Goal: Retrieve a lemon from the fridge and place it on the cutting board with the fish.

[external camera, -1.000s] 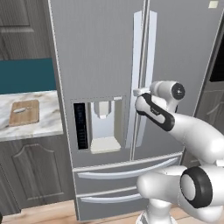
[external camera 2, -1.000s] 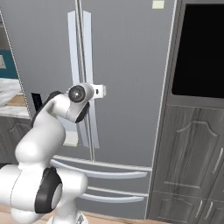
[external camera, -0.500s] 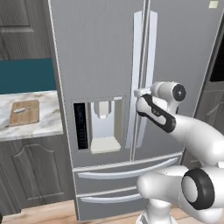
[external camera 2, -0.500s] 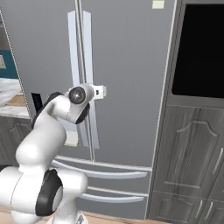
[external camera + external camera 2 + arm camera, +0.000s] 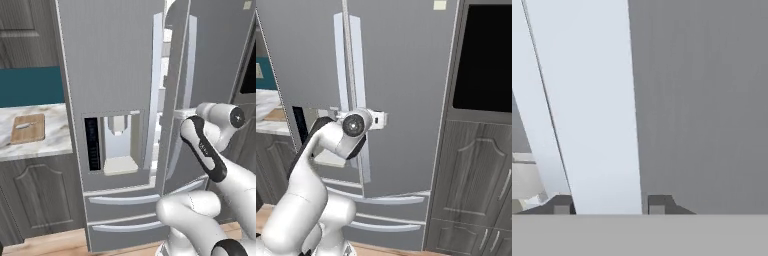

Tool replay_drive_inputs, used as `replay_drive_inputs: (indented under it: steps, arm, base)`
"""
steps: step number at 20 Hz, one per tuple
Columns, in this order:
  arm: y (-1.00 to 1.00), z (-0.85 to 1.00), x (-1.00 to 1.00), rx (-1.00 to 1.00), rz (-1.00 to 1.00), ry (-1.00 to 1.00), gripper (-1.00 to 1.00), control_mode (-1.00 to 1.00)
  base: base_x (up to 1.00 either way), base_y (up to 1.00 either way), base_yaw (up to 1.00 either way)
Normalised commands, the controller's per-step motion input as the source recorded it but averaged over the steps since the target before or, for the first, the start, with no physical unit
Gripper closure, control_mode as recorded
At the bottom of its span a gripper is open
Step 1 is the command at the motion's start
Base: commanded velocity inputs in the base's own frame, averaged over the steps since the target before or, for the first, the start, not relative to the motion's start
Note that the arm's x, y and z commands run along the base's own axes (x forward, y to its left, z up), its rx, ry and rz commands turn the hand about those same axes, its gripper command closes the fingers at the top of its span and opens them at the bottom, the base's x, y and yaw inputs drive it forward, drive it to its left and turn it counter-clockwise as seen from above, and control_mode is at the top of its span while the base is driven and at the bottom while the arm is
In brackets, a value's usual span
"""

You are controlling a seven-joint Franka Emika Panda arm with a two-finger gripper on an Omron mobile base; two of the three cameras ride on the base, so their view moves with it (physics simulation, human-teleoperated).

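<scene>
Fridge (image 5: 115, 75), left base view: right door stands ajar, a slice of white interior showing in the gap. Arm reaches to the right door's handle (image 5: 189, 85); gripper (image 5: 182, 114) sits at that handle. Board (image 5: 28, 128) lies on the desk (image 5: 50, 145) well left of the fridge, with the fish (image 5: 24, 126) on it. Lemon not yet seen; by judgement it is somewhere inside the fridge.

Right base view: fridge (image 5: 406, 75) seen from the other side. Gripper (image 5: 378, 119) is at the handle (image 5: 358, 80), wrist hiding the fingertips. From here the door gap is hard to read, and only an edge of the board shows, the fish is lacking.

Hand view: close on the pale handle (image 5: 592, 110) against the grey door (image 5: 702, 100). Two dark fingertips (image 5: 657, 204) stand either side of the handle, clamped onto it; this grip detail is what the base views lack.

Progress, as judged: early. Handle gripped, door begun opening. Left: swing the door wide, find and take the lemon, carry it to the board beside the fish.
</scene>
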Motion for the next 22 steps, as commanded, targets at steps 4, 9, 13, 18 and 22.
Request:
replay_drive_inputs:
  steps: [4, 9, 13, 18, 22]
  arm:
    - [-0.89, 0.28, -0.88, 0.17, 0.1, 0.13, 1.0, -1.0]
    - [-0.93, 0.19, -0.74, 0.14, 0.15, 0.19, 1.0, -1.0]
    - [-0.93, 0.03, -0.63, 0.09, 0.17, 0.17, 1.0, -1.0]
    - [-0.15, -0.04, -0.12, 0.0, 0.01, 0.02, 1.0, -1.0]
    - [0.0, 0.0, 0.0, 0.0, 0.0, 0.0, -1.0, -1.0]
  base:
    - [0.0, 0.0, 0.0]
    - [0.0, 0.0, 0.0]
    - [0.0, 0.0, 0.0]
    - [0.0, 0.0, 0.0]
    - [0.0, 0.0, 0.0]
